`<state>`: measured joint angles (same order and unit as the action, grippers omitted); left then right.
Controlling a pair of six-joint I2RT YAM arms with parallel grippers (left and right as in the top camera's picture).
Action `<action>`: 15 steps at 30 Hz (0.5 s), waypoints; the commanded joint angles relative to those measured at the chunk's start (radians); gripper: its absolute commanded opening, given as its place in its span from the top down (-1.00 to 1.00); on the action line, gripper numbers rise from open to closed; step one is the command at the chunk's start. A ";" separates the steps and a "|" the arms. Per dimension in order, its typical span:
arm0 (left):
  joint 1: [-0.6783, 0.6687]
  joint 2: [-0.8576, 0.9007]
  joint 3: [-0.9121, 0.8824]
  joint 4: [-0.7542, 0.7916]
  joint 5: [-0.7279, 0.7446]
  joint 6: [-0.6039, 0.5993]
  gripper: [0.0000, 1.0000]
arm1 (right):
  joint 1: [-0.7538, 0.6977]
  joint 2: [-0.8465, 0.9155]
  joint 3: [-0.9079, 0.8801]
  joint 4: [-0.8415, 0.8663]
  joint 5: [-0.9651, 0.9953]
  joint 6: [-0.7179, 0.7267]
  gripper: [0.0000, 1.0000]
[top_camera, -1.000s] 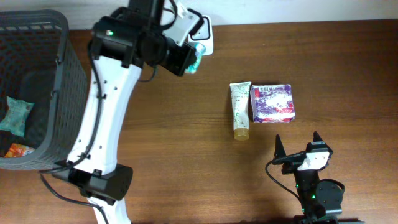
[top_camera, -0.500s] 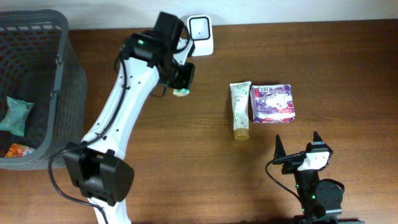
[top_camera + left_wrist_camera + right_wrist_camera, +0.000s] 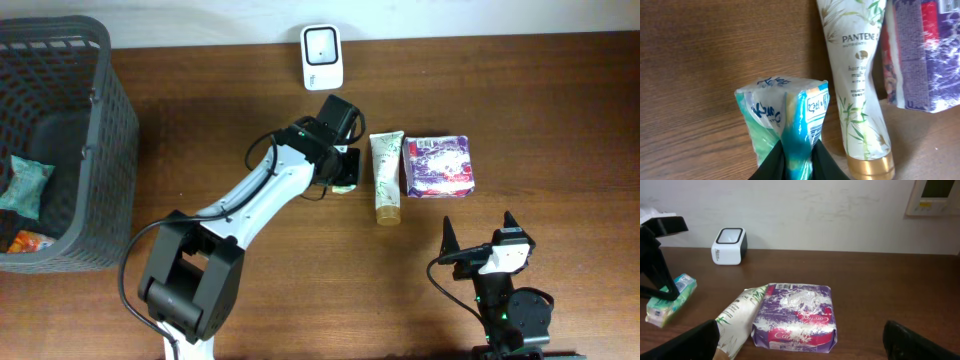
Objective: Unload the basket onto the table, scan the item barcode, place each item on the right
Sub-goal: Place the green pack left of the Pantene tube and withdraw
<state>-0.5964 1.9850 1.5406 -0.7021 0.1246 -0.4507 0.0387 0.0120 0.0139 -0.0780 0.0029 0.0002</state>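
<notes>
The item, a green and teal tissue pack, has its far end down on the table just left of a white Pantene tube. My left gripper is starting to open at the pack's near end, a black finger on each side. A barcode shows on its side. From overhead, the left gripper is beside the tube, well below the white scanner. My right gripper stands open near the front edge, nothing between its fingers.
A purple Carefree pack lies right of the tube. A dark mesh basket with a few packets stands at the far left. The right wrist view shows the scanner against the back wall.
The left arm has swung the tissue pack away from the scanner, down and right, to the table beside the tube. The right arm has not moved.
</notes>
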 commanded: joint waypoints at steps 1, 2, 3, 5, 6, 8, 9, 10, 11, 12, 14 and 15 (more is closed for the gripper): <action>-0.035 -0.003 -0.013 0.010 -0.040 -0.031 0.54 | -0.006 -0.006 -0.008 -0.003 0.006 0.000 -0.97; -0.042 -0.003 -0.013 0.010 -0.040 -0.031 0.51 | -0.006 -0.006 -0.008 -0.004 0.006 0.000 -0.97; -0.053 -0.003 -0.013 0.010 -0.040 -0.031 0.33 | -0.006 -0.006 -0.008 -0.003 0.006 0.000 -0.97; -0.066 -0.003 -0.012 0.019 -0.044 -0.030 -0.14 | -0.006 -0.006 -0.008 -0.003 0.006 0.000 -0.97; -0.063 -0.003 -0.011 0.023 -0.043 -0.030 -0.15 | -0.006 -0.006 -0.008 -0.004 0.006 0.000 -0.97; -0.031 -0.019 0.024 0.008 -0.043 -0.026 -0.15 | -0.006 -0.006 -0.008 -0.003 0.006 0.000 -0.97; -0.005 -0.039 0.055 -0.015 -0.043 -0.024 -0.16 | -0.006 -0.006 -0.008 -0.003 0.006 0.000 -0.97; 0.025 -0.068 0.087 -0.041 -0.043 -0.006 -0.17 | -0.006 -0.006 -0.008 -0.003 0.006 0.000 -0.97; 0.050 -0.098 0.114 -0.063 -0.043 0.021 -0.20 | -0.006 -0.006 -0.008 -0.003 0.006 0.000 -0.97; 0.091 -0.152 0.154 -0.098 -0.043 0.065 -0.26 | -0.006 -0.006 -0.008 -0.003 0.006 0.000 -0.97; 0.167 -0.270 0.206 -0.130 -0.043 0.129 -0.39 | -0.006 -0.006 -0.008 -0.003 0.006 0.000 -0.97; 0.195 -0.319 0.214 -0.130 -0.043 0.147 -0.44 | -0.006 -0.006 -0.008 -0.004 0.006 0.000 -0.97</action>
<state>-0.4736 1.8473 1.6825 -0.8204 0.0895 -0.4034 0.0387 0.0120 0.0139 -0.0780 0.0029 0.0006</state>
